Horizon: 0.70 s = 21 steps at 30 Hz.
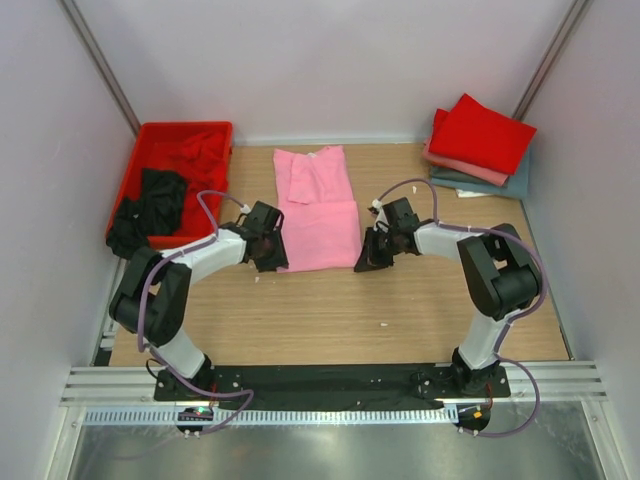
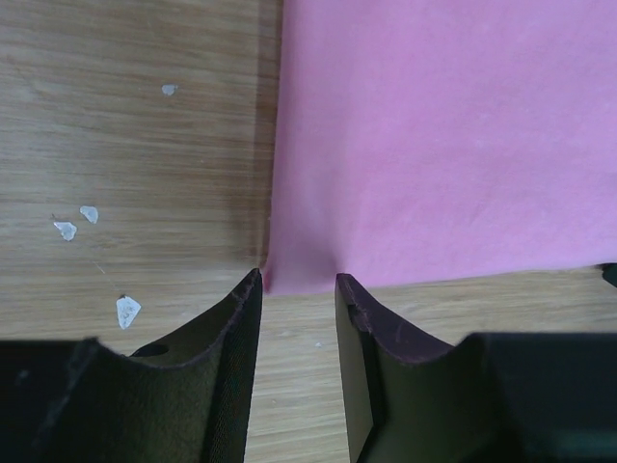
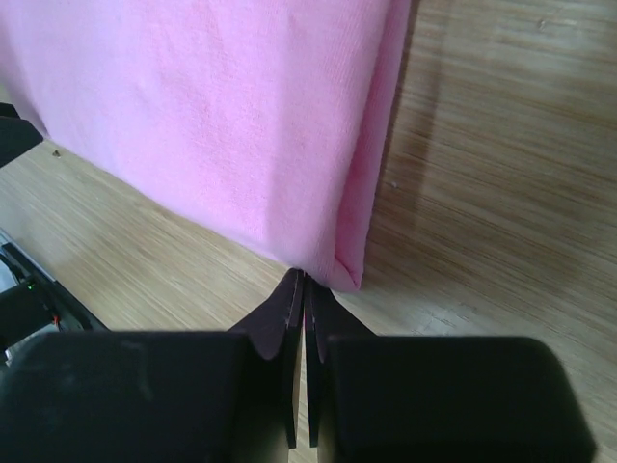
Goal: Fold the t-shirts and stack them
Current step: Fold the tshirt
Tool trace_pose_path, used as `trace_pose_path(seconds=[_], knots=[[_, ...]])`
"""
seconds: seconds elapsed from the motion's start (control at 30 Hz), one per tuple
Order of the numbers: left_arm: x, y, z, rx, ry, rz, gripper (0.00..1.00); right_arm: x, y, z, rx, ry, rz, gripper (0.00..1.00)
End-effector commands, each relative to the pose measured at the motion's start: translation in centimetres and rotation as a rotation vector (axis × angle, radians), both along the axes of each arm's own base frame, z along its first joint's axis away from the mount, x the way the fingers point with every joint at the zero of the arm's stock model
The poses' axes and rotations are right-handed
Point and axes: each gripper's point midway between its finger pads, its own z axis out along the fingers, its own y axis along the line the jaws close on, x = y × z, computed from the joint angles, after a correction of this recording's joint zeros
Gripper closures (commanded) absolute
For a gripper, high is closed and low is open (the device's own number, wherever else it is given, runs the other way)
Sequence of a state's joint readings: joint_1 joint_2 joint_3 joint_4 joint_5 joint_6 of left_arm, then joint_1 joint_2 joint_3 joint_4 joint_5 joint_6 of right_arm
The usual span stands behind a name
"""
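A light pink t-shirt (image 1: 318, 215) lies partly folded on the middle of the wooden table. My left gripper (image 1: 272, 262) is at its near left corner. In the left wrist view my left gripper (image 2: 299, 282) is open, with the corner of the pink t-shirt (image 2: 434, 145) lying between the fingertips. My right gripper (image 1: 366, 262) is at the near right corner. In the right wrist view my right gripper (image 3: 305, 278) is shut, its tips pinching the near edge of the pink t-shirt (image 3: 212, 125) beside the folded corner.
A red plastic tray (image 1: 150, 130) at the back left holds a bright red shirt (image 1: 195, 155) and a black shirt (image 1: 150, 205) that hangs over its rim. At the back right is a stack: red (image 1: 480, 135), salmon (image 1: 455, 165), grey-blue (image 1: 500, 185). White flecks (image 2: 127, 311) lie on the table.
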<state>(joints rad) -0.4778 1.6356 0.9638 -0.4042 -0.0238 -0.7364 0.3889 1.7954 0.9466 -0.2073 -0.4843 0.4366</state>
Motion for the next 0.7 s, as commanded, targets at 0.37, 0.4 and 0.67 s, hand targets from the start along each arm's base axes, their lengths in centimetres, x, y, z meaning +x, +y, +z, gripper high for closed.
trace_pose_path(seconds=[0.37,0.4,0.67], knots=[[-0.1,0.7,4.5,0.042,-0.121,0.03,0.54,-1.4,-2.0,6.4,-0.075,-0.176,-0.068,0.38],[-0.6,0.7,4.3,0.027,-0.115,0.029,0.53,-1.4,-2.2,6.2,-0.079,-0.18,-0.072,0.36],[-1.0,0.2,3.0,-0.064,-0.183,0.032,0.45,-0.4,-1.7,3.3,-0.095,-0.153,-0.057,0.36]])
